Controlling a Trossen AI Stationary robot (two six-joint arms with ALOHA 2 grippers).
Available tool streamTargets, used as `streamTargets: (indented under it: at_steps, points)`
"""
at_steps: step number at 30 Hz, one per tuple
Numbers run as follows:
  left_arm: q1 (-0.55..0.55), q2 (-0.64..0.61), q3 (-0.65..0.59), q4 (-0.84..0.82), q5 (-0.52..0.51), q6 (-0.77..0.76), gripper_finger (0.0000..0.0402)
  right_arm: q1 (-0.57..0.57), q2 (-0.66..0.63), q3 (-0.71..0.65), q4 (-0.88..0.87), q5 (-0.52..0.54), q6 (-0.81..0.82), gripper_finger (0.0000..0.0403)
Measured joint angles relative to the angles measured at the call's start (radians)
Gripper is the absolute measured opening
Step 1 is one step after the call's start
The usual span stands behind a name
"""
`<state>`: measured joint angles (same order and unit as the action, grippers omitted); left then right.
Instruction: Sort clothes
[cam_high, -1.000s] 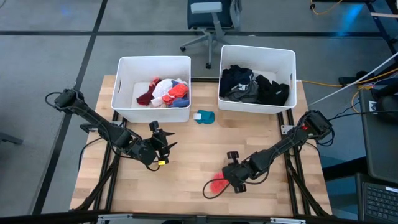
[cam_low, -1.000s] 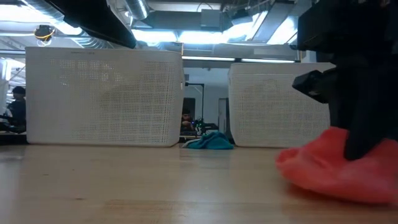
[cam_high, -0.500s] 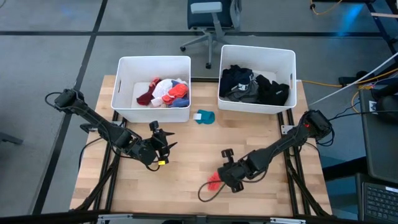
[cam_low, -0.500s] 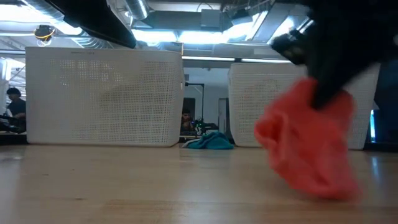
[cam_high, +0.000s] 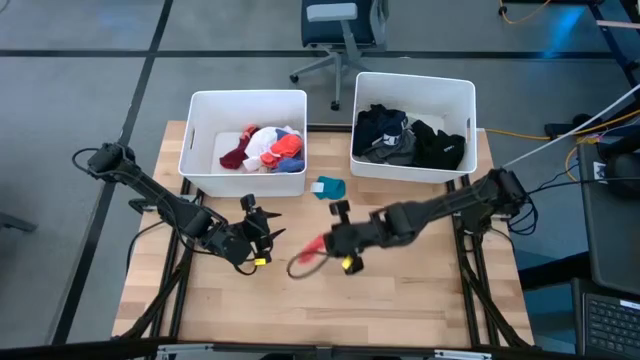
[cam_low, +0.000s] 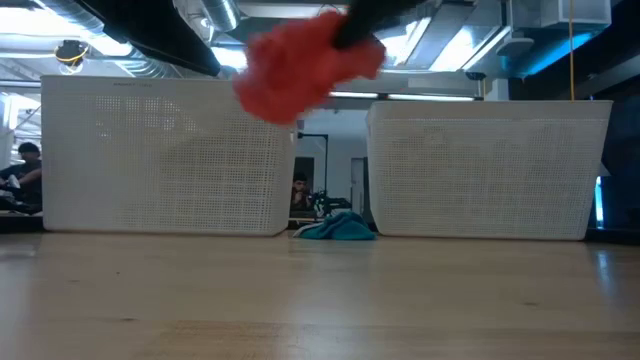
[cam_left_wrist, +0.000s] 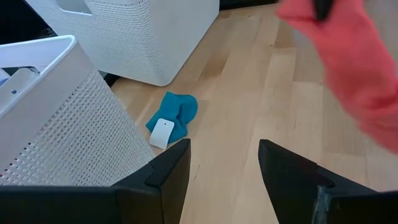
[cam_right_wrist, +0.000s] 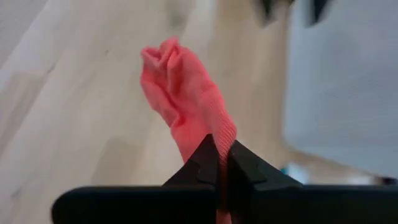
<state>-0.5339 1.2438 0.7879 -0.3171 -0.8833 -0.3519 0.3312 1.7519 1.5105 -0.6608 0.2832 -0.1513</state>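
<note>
- The right gripper (cam_high: 322, 245) has lifted off the wood and swung toward table centre; a second ago it was low at the near right part of the table, pressing on the red garment (cam_low: 300, 65).
- Its jaws are pinched tight on that garment, which hangs from the fingertips clear of the table (cam_high: 300, 300). Earlier it lay as a flat heap on the boards.
- The garment reads as soft knit, crumpled, with a fine ribbed weave in the right wrist view (cam_right_wrist: 186, 102).
- The left gripper (cam_high: 262, 238) is unchanged, just beside the right gripper, its fingers (cam_left_wrist: 168, 174) part open with nothing between them.
- A teal garment (cam_high: 329, 187) lies bunched on the wood beyond both grippers, between the two bins, unmoved; a white tag shows on it.
- The left bin (cam_high: 200, 175) beyond the left gripper holds mixed coloured clothes (cam_high: 270, 147): maroon, white, red, blue.
- The right bin (cam_high: 460, 95) holds dark clothes (cam_high: 420, 140).
- Both bins are white rigid plastic with perforated walls.
</note>
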Motion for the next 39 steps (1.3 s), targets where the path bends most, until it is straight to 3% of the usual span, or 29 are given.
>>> streamTargets:
  at_steps: [12,22,28,39]
  points:
    - [0.0,0.0,0.0,-0.001,0.0,0.0,0.018,-0.212,-0.001,0.214,0.098,0.039,-0.2,0.001]
    - [0.0,0.0,0.0,0.0,0.0,0.0,0.018,-0.387,-0.001,0.222,0.41,-0.092,-0.24,0.0018]
    - [0.0,0.0,0.0,0.006,0.0,0.002,0.018,-0.468,0.01,0.223,0.546,-0.119,-0.239,0.0018]
    - [0.0,0.0,0.0,0.011,0.0,0.023,0.018,-0.564,0.153,0.222,0.612,-0.137,-0.208,0.0019]
